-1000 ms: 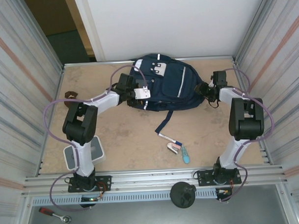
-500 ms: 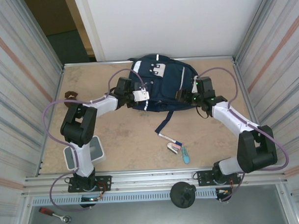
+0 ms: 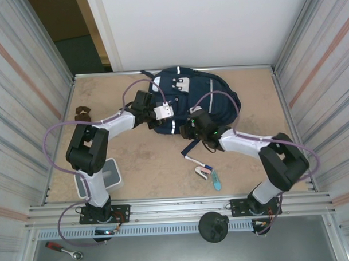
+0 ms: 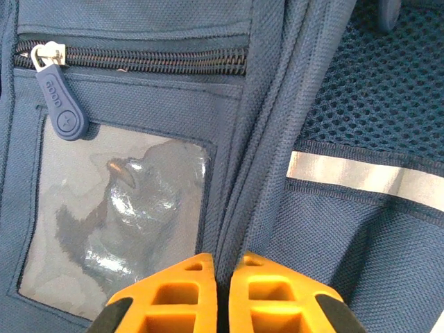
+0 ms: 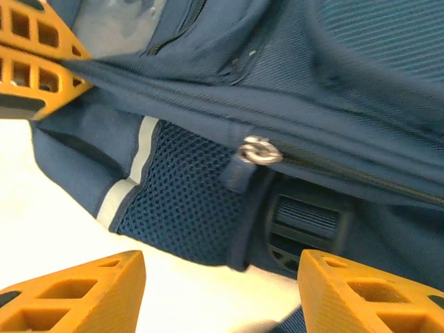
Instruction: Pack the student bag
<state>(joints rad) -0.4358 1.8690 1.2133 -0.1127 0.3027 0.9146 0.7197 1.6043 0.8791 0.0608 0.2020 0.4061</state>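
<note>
1. Your student bag (image 3: pixel 191 95) lies far centre on the table (image 3: pixel 141 160).
2. Your left gripper (image 4: pixel 222 263) pinches its seam fold (image 4: pixel 243 173), fingers together, hiding the contact.
3. Your right gripper (image 5: pixel 222 276) holds its fingers apart, near a zipper pull (image 5: pixel 254 152).

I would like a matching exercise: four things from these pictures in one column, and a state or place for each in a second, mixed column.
1 left gripper
2 right gripper
3 student bag
4 pen

A open
B on the table, nearer the arms' bases
C at the far side
D shut on a bag seam

Pairs: 1-D, 2-A, 3-C, 4-B
</note>
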